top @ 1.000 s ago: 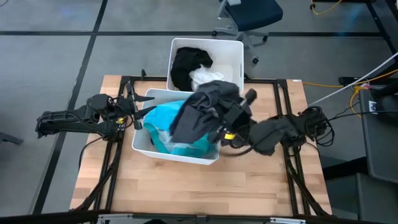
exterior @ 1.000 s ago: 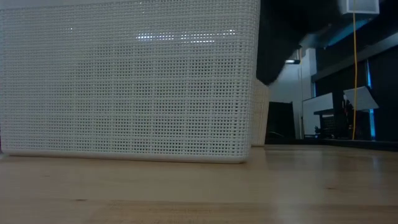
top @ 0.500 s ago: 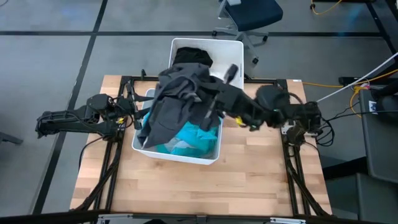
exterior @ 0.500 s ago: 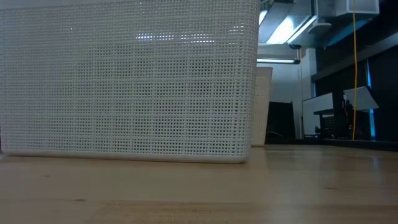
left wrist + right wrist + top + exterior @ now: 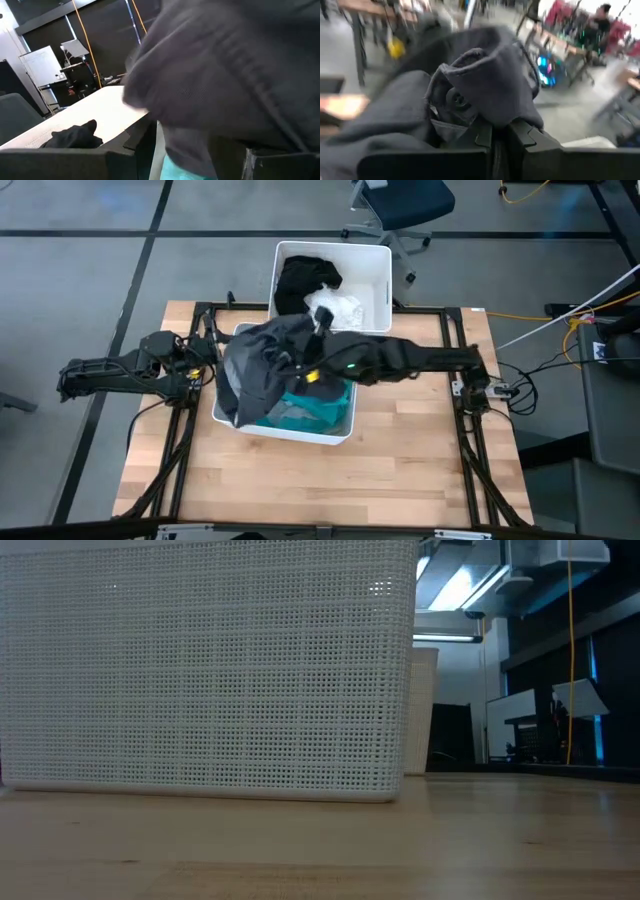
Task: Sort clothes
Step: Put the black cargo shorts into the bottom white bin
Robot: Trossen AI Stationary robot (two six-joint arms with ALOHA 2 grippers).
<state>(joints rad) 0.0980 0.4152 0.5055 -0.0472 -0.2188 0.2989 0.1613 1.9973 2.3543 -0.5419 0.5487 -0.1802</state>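
Your right pincer (image 5: 500, 137) is clenched on the dark grey fabric garment (image 5: 262, 365), which drapes with its long axis running from the far bin toward the near bin's left corner. Half a second ago it hung higher, nearer the far bin. Two white rectangular plastic bins (image 5: 375, 275). Left pincer (image 5: 212, 355) waits, fingers apart, beside the near bin.

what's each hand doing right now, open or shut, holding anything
Left hand: open, holding nothing, waiting at the near bin's left edge.
Right hand: shut on the dark grey garment, over the near bin.
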